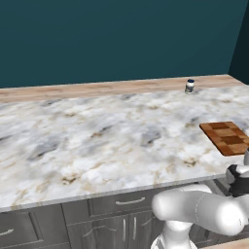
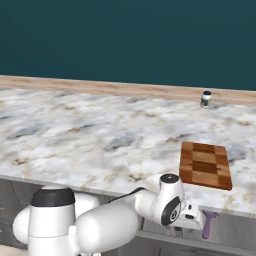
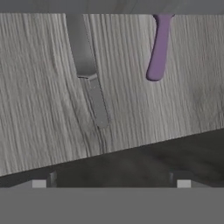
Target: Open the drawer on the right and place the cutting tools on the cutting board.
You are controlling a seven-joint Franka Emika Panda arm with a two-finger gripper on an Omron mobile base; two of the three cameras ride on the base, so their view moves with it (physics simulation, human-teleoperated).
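My gripper hangs open over the pulled-out drawer, fingertips spread wide with nothing between them. Two cutting tools lie on the drawer's light grey floor. One is a purple tool at the upper right, the other a greyish knife left of centre, its blade pointing away from me. In the right base view the purple tool lies just right of my hand, below the counter edge. The checkered cutting board sits on the counter above the drawer, near the front edge, and shows as the board at the right.
A small dark-capped jar stands at the back of the marble counter by the wooden strip. Shut dark grey drawers with metal handles run under the counter to the left. The drawer's dark front edge crosses just ahead of my fingertips.
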